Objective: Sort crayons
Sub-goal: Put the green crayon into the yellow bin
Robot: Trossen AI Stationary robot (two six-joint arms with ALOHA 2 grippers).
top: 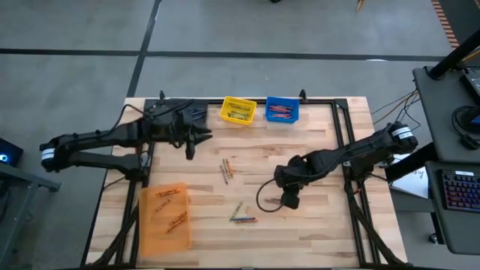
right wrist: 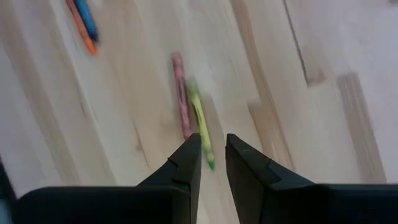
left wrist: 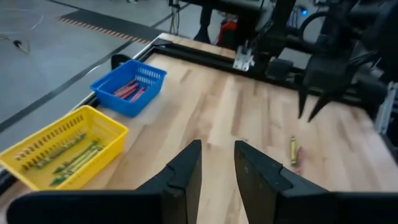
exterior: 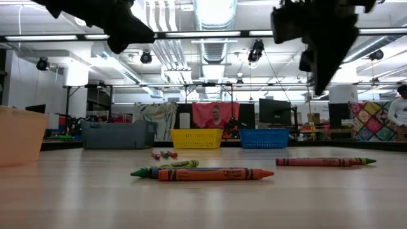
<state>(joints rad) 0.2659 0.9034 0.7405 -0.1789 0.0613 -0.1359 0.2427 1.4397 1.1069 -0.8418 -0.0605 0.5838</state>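
Note:
Crayons lie loose on the wooden table (top: pixel 315 150): a few at mid-table (top: pixel 226 169), a few nearer the front (top: pixel 241 217), and a red and green pair (top: pixel 271 201), which also shows in the right wrist view (right wrist: pixel 202 127) and the low view (exterior: pixel 321 162). My right gripper (right wrist: pixel 212 149) is open and empty. It hovers just above that pair, pointing down, well clear of the table in the low view (exterior: pixel 321 86). My left gripper (left wrist: pixel 217 162) is open and empty, raised over the table's far left (top: pixel 189 144).
A yellow bin (top: pixel 238 110) and a blue bin (top: pixel 283 109), each with crayons in it, stand at the far edge. An orange bin (top: pixel 165 217) with a few crayons sits at the near left. A black cable (top: pixel 264 196) loops beside my right gripper.

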